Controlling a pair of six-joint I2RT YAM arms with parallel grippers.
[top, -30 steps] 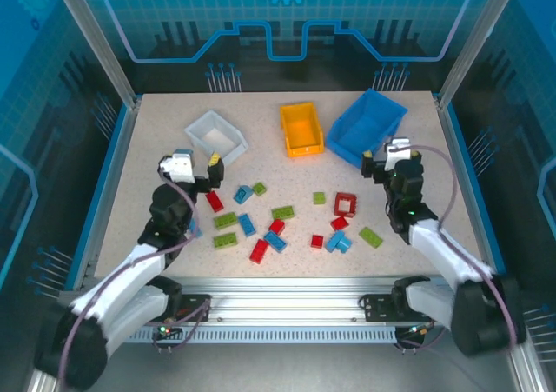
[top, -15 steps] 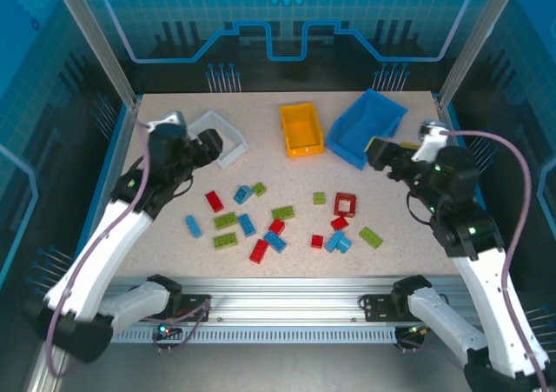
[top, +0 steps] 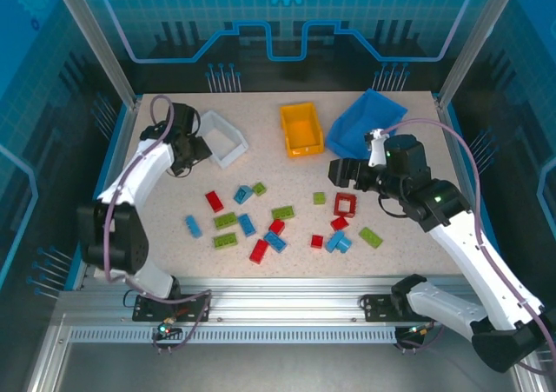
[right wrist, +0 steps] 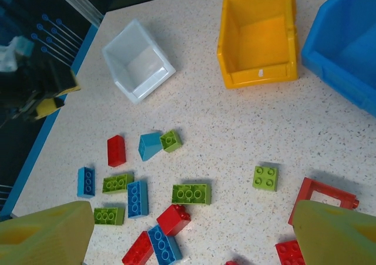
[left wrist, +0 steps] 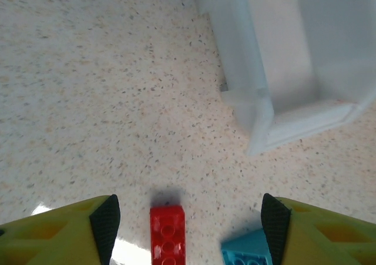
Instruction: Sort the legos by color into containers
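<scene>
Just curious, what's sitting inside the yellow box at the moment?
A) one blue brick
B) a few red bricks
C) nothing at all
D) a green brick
C: the right wrist view looks straight into the yellow box and its floor is bare, while the bricks lie loose on the table.

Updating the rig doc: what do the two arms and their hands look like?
The left arm and right arm have white links with black joints and bases. A purple-grey cable loops loosely along each. The left hand and right hand are black-bodied. Their fingers are yellow wedges with black inner pads.
</scene>
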